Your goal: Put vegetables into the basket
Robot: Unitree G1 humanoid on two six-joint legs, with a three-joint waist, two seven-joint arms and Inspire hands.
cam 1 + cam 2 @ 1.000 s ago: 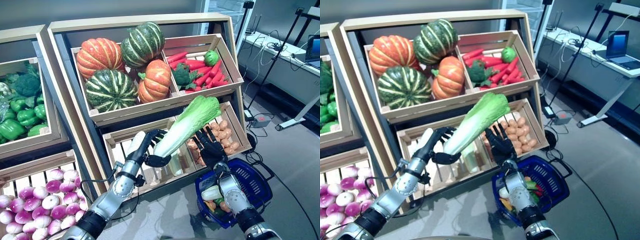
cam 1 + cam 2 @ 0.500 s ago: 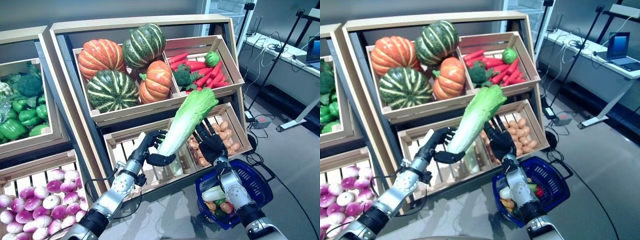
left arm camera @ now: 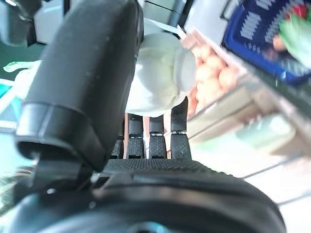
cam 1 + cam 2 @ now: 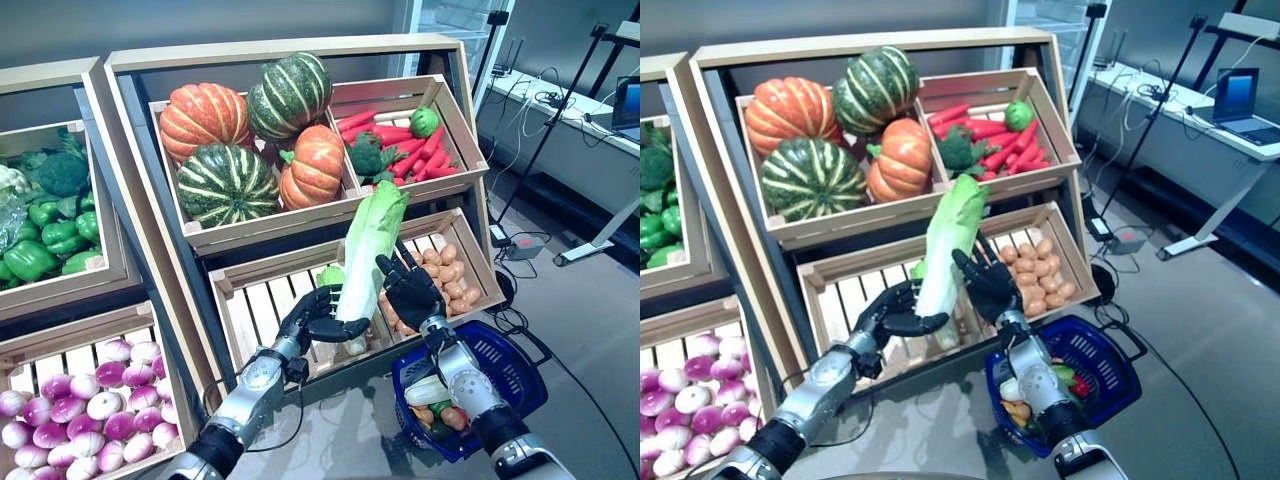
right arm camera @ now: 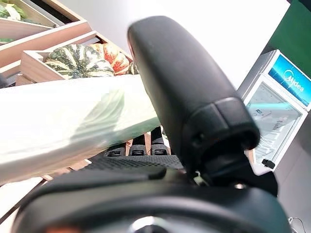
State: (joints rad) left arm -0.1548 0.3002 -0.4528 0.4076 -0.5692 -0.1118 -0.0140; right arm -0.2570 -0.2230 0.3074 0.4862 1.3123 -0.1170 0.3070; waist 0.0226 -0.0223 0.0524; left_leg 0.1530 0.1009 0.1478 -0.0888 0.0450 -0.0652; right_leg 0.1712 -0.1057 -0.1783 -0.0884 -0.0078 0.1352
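Observation:
A long napa cabbage point(image 4: 368, 240), green-leaved with a white stem, stands nearly upright in front of the lower crate. My left hand point(image 4: 318, 318) is curled round its white base point(image 3: 160, 77) from the left. From the right, my right hand point(image 4: 410, 295) lies flat against the stalk point(image 5: 73, 121), fingers spread and straight. The blue basket point(image 4: 515, 362) sits on the floor below my right hand, with a few vegetables in it.
Wooden shelf crates hold pumpkins and striped squashes point(image 4: 235, 130), red carrots with greens point(image 4: 410, 140) and potatoes point(image 4: 445, 270). Green peppers point(image 4: 50, 230) and purple-white turnips point(image 4: 70, 410) fill the left crates. A desk point(image 4: 1230, 130) with a laptop stands at the right.
The cabbage has swung from a slant to nearly upright. My left hand has moved right with it; my right hand has closed in against the stalk.

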